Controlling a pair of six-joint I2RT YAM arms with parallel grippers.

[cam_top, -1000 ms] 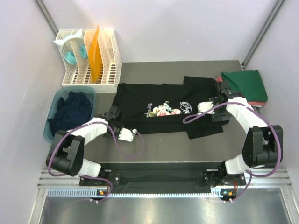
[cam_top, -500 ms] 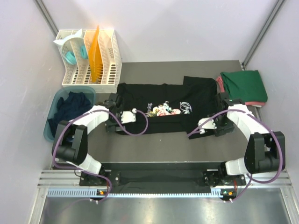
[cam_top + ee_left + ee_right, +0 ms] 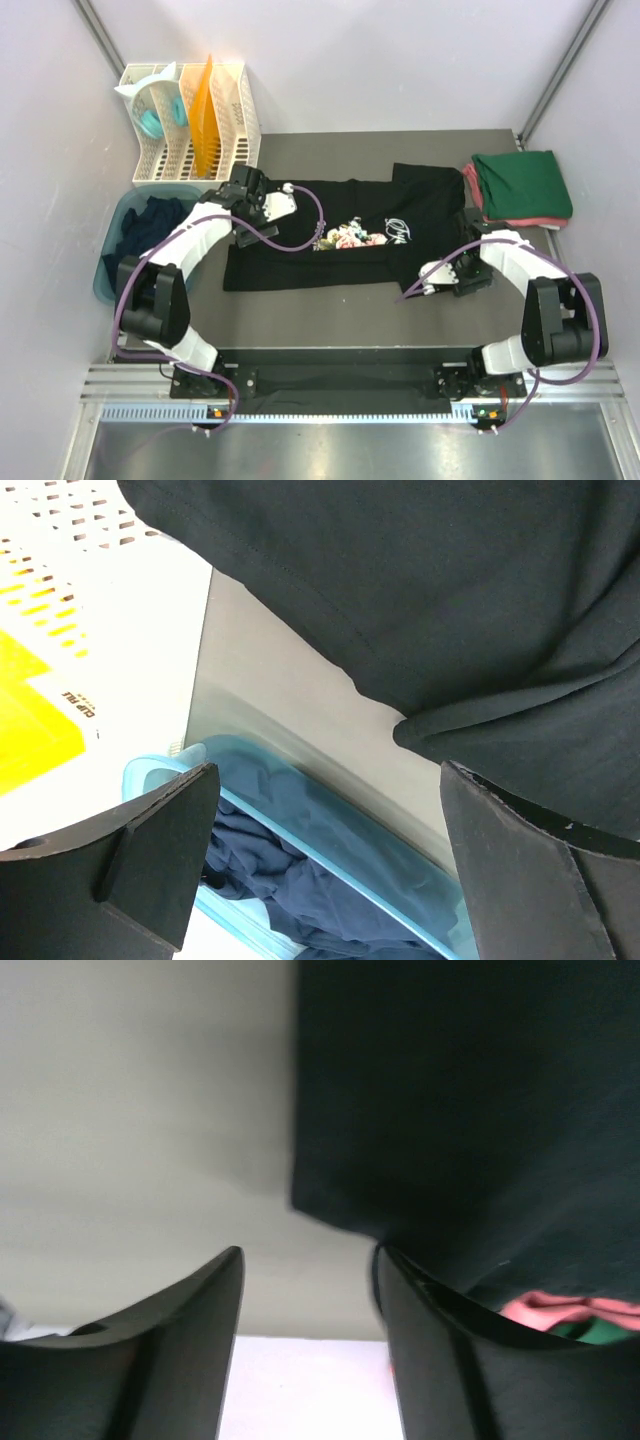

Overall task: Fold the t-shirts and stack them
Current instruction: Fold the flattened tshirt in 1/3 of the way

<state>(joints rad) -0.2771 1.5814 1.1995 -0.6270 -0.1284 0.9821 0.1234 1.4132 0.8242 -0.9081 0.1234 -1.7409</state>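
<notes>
While the black t-shirt (image 3: 330, 235) lies spread print-up across the middle of the table (image 3: 330, 305), I have one arm at each of its ends. Left gripper (image 3: 325, 780): jaws wide apart and empty, at the shirt's far-left corner, close to the white rack (image 3: 190, 120) and the teal tub (image 3: 108, 275), which holds a navy shirt (image 3: 150, 228). Right gripper (image 3: 310, 1260): jaws partly apart at the near-right sleeve edge, bare table showing between them, no cloth pinched. The folded stack, a green shirt (image 3: 525, 180) over a pinkish-red one (image 3: 468, 188), sits at the far-right corner, just beside the black shirt's sleeve.

Risks, in my judgement:
- The right jaws may close on the hem alone and lose it on lifting, or scrape the table.
- A pull rightward could drag the sleeve into the stack and skew it.
- The left fingers, lowered carelessly, could catch the tub rim or gather a single layer, leaving a crooked fold.
</notes>
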